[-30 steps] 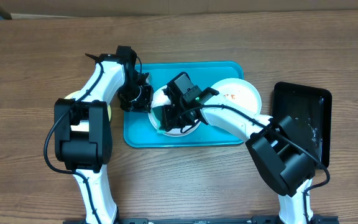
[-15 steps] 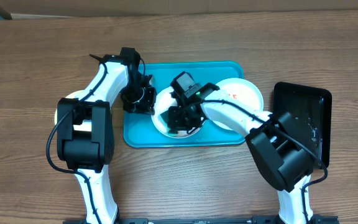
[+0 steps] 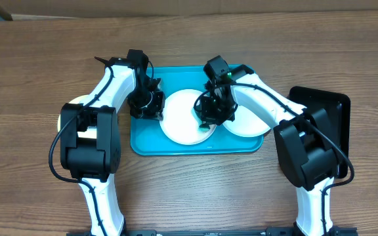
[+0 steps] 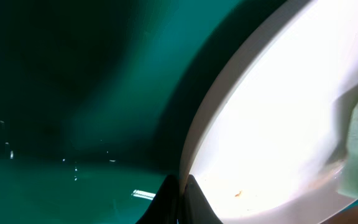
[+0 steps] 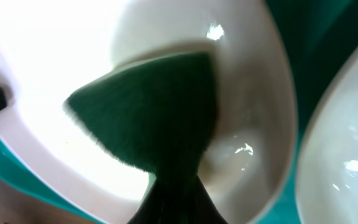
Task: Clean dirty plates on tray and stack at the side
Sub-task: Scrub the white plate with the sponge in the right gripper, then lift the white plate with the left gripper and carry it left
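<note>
The turquoise tray [image 3: 143, 141] carries two white plates. My left gripper [image 3: 151, 105] is shut on the left rim of the middle white plate [image 3: 182, 121]. In the left wrist view, that gripper [image 4: 180, 193] pinches the plate's edge [image 4: 272, 124] above the tray [image 4: 73, 93]. My right gripper [image 3: 215, 113] is shut on a dark green scouring pad [image 5: 154, 106], which presses on the same plate [image 5: 48, 56] near its right side. The second white plate [image 3: 249, 124] lies right of it, partly under the right arm. A pale yellow-green plate [image 3: 63, 113] peeks out beside the left arm.
A black rectangular tray [image 3: 320, 124] lies on the wooden table at the right. The second plate's rim [image 5: 347, 143] comes close to the pad in the right wrist view. Both arms cross over the tray from either side.
My right gripper has swept the pad from the plate's lower left across to its right side. The left gripper has kept its hold on the rim.
</note>
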Controlling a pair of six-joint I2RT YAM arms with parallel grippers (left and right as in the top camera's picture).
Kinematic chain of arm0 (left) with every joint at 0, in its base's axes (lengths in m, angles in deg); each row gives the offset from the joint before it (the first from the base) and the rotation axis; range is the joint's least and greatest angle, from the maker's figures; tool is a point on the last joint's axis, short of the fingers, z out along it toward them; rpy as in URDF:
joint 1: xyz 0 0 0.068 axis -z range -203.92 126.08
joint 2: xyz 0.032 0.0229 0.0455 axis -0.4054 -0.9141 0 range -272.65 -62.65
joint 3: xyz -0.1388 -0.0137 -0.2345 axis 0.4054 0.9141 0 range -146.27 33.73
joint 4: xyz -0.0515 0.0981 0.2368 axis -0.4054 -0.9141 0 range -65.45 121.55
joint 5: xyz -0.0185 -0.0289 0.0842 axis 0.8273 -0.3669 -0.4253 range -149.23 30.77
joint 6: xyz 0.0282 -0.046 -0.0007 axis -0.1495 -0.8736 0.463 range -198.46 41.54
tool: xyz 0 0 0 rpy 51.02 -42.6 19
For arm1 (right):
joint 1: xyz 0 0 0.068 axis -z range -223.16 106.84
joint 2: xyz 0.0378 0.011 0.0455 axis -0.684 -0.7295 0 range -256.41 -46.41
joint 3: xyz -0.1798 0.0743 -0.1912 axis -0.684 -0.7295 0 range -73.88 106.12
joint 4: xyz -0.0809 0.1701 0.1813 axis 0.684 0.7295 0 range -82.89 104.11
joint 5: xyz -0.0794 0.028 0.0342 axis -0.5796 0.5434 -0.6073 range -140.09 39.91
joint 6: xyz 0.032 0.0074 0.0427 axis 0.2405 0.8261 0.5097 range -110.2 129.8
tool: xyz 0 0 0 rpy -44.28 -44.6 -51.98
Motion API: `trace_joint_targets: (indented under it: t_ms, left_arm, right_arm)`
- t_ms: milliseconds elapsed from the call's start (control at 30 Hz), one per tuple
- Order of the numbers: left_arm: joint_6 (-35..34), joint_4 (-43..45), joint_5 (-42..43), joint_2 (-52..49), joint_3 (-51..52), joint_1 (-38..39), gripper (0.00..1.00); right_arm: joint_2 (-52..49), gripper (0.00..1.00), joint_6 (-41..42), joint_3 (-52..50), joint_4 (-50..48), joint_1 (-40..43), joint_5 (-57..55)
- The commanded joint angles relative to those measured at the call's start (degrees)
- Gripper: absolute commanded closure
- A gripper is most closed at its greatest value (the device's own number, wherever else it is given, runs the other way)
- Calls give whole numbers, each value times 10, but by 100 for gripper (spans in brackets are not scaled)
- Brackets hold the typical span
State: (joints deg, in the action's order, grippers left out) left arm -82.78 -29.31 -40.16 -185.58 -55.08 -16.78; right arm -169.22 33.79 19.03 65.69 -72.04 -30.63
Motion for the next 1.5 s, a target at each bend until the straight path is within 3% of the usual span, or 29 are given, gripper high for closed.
trace_joint_targets:
  t_ms: [0, 233, 433, 567, 900, 1200, 1333, 1467]
  left_arm:
    - [-2, -2, -17, -3, -3, -4, 96]
    - [-2, -2, -17, -3, -3, -5, 96]
    - [-8, -2, -26, 8, -11, -15, 96]
    - [-21, -6, -78, 34, -25, -24, 96]
    - [-43, -4, -237, 168, -51, -31, 96]
    - [-58, -24, -265, 232, -51, -31, 96]
    - [-113, -53, -348, 246, -51, -30, 96]
    - [-130, -55, -365, 259, -51, -30, 96]
  right_arm:
    - [4, 96, -48, 68, 28, 1, -15]
    - [37, 96, -59, 159, 85, 6, -28]
    - [66, 96, -42, 164, 147, 24, -88]
    - [85, 96, -13, 164, 205, 63, -158]
    - [96, 96, -40, 161, 308, 220, -222]
    - [96, 96, -85, 108, 295, 351, -218]
    - [96, 96, -130, 46, 257, 396, -138]
    - [96, 96, -138, -14, 222, 432, -112]
